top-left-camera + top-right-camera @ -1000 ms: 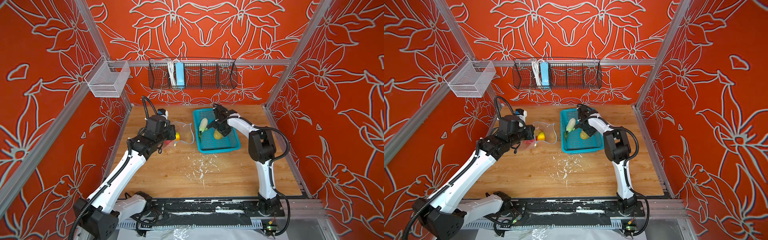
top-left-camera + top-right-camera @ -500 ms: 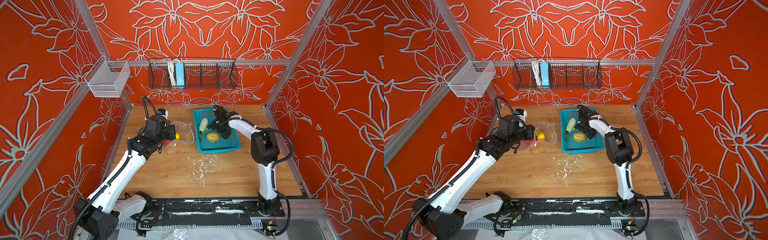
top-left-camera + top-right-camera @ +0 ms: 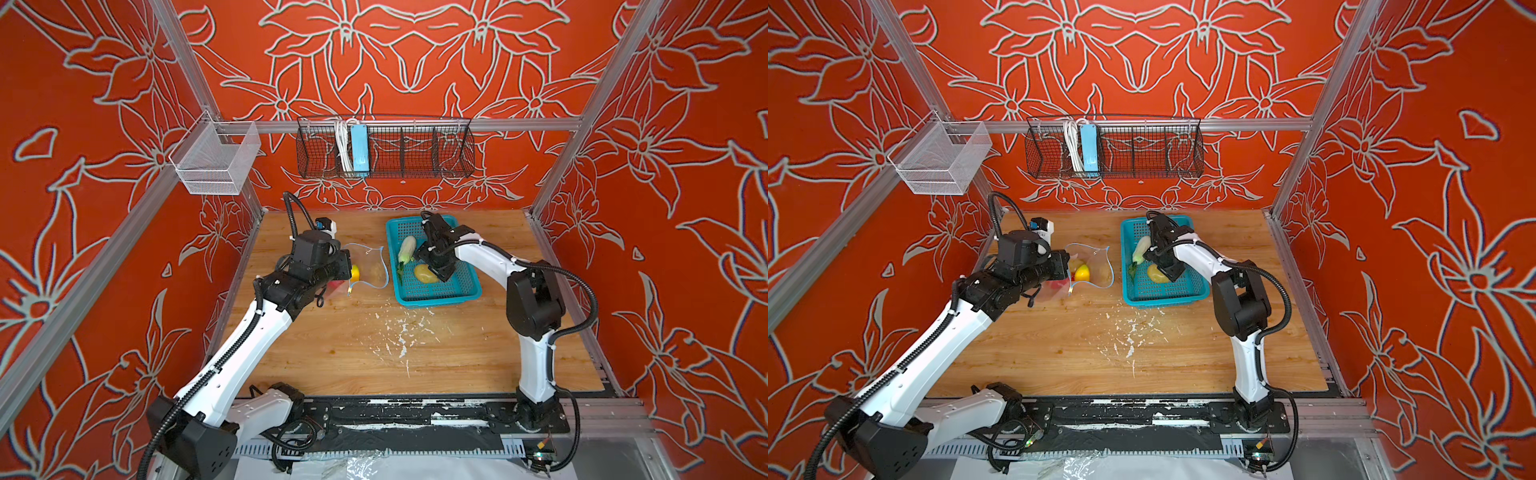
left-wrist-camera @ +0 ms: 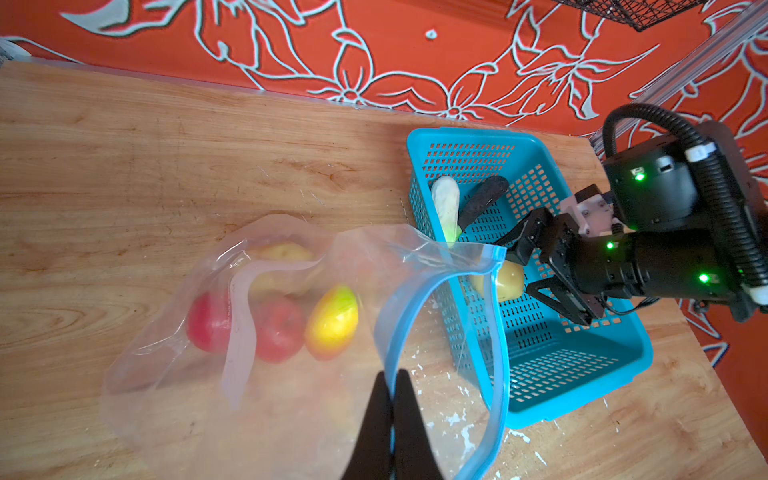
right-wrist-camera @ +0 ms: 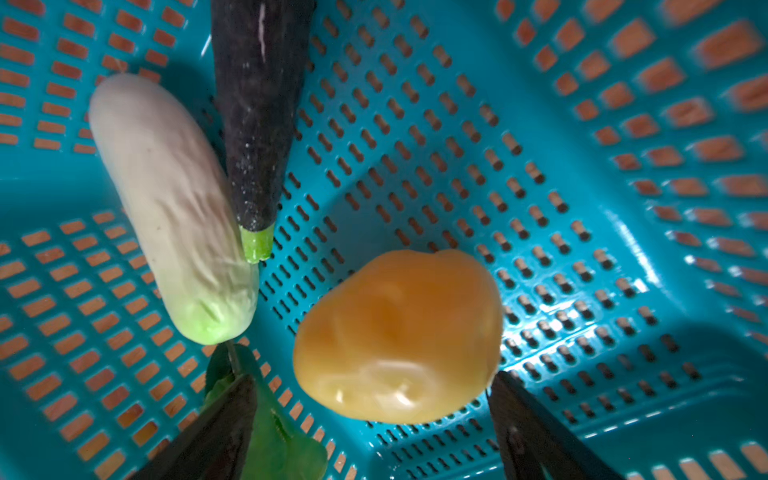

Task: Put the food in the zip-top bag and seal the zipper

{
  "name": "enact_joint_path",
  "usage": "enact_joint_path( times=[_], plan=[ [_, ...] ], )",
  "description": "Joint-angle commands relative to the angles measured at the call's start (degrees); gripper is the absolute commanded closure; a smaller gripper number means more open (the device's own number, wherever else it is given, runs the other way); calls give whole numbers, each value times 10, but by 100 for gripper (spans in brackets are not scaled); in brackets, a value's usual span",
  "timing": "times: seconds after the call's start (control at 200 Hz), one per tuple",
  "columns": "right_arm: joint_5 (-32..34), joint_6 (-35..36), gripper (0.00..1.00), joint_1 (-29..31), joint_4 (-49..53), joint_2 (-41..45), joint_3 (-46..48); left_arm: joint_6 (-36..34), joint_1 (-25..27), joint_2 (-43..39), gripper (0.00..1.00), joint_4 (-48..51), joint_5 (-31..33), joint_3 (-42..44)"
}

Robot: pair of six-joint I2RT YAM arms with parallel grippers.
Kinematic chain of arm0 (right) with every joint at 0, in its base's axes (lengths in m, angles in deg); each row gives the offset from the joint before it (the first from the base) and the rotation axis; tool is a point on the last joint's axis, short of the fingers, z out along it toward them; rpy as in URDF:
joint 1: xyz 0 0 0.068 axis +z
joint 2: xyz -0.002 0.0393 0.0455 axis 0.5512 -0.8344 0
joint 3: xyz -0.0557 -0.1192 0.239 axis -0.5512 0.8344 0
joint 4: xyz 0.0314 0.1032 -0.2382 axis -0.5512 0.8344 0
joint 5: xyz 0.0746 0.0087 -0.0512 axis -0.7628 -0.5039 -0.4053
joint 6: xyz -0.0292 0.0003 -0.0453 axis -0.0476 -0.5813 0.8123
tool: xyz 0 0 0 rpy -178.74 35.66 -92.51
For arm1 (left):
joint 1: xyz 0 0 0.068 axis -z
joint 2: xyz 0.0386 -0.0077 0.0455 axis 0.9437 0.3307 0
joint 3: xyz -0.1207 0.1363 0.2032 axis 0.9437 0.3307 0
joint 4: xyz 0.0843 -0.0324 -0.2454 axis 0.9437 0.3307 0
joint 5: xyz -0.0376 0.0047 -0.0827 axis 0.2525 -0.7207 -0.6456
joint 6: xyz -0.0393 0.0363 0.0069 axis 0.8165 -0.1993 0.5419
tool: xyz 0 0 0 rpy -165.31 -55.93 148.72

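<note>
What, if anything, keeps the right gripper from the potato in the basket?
Probably nothing, so yes: the right gripper is open astride the potato; the eggplant lies aside.

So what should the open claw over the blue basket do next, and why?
Probably lower the right gripper a little and close it on the yellowish toy potato. Its jaws stand open, flanking that potato in the teal perforated plastic basket without gripping it, while the left gripper, shut on the light-blue mouth strip of the clear plastic bag, holds it open.
</note>
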Motion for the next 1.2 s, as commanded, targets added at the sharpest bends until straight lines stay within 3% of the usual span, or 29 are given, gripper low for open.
enact_joint_path(
  times=[0.0, 0.345, 0.566, 0.676, 0.936, 1.196],
  plan=[
    [3, -42, 11, 5, 39, -31, -17, 0, -1, -12, 100, -8, 2, 3],
    [13, -91, 10, 3, 65, -82, -58, 1, -1, -20, 100, -9, 0, 4],
    [28, -87, 10, 2, 96, -116, -114, 0, -1, -24, 100, -10, 0, 4],
    [19, -68, 5, -1, 97, -132, -136, 1, -1, -25, 100, -10, 0, 5],
    [23, -43, 2, -1, 27, -87, -86, 1, -1, -26, 100, -11, -1, 5],
    [26, -51, 4, -9, 47, -87, -84, 2, -1, -25, 100, -11, -2, 6]
  ],
)
